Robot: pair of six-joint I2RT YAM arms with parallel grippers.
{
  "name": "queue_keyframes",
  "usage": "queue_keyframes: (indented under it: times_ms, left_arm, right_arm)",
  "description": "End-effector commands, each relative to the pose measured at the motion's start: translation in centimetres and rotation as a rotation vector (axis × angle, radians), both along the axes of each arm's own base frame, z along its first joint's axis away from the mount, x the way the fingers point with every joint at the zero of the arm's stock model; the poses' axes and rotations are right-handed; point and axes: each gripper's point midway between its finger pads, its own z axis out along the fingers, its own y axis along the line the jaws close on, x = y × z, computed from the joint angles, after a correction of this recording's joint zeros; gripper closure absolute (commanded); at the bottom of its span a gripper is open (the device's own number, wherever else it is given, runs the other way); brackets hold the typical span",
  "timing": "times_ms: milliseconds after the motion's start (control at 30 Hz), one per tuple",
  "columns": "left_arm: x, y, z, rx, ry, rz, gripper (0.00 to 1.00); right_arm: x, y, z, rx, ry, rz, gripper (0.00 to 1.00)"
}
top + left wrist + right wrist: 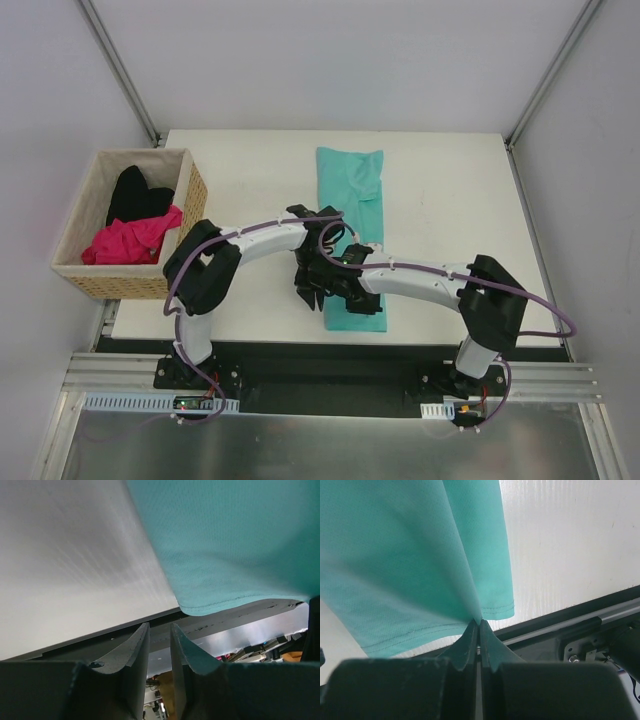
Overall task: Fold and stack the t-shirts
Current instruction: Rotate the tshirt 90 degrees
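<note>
Right gripper (479,624) fingers are closed on a fold of the teal shirt (395,555) near its hem. Left gripper (160,630) fingers stand slightly apart, gripping nothing, just beside the hem. The shirt lies as a long strip on the table (450,200), near end at the front edge. The basket (110,285) at left holds the pink shirt (130,242) and black shirt (135,192)

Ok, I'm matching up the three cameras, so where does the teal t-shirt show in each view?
Top external: the teal t-shirt lies as a long folded strip at the table's centre.
Left wrist: it fills the upper right, its stitched hem curving along the bottom.
Right wrist: it fills the upper left and centre, hem at the bottom.
Shared landmark: the white table, bare at left in the left wrist view and at right in the right wrist view.
</note>
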Motion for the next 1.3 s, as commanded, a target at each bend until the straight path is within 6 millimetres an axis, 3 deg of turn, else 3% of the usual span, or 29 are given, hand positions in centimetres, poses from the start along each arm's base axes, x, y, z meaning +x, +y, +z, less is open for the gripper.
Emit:
queue_keyframes:
  times_ms: [0, 567, 833, 1267]
  left_arm:
    - [-0.3, -1.4, -0.2, -0.010, 0.027, -0.013, 0.78]
    - [-1.2, -3.5, -2.8, -0.025, 0.127, -0.081, 0.78]
    - [-1.8, -2.6, -3.9, 0.018, 0.154, -0.088, 0.79]
    - [0.4, -1.8, -1.3, 0.016, 0.016, -0.037, 0.80]
  right_arm:
    - [0.0, 0.3, 1.1, 0.027, -0.033, 0.018, 0.99]
    - [0.2, 1.4, 1.3, 0.027, -0.024, 0.044, 0.99]
    - [0.4, 1.7, 1.5, 0.023, -0.021, 0.048, 0.99]
    - [0.6, 1.3, 2.7, 0.004, -0.050, 0.058, 0.99]
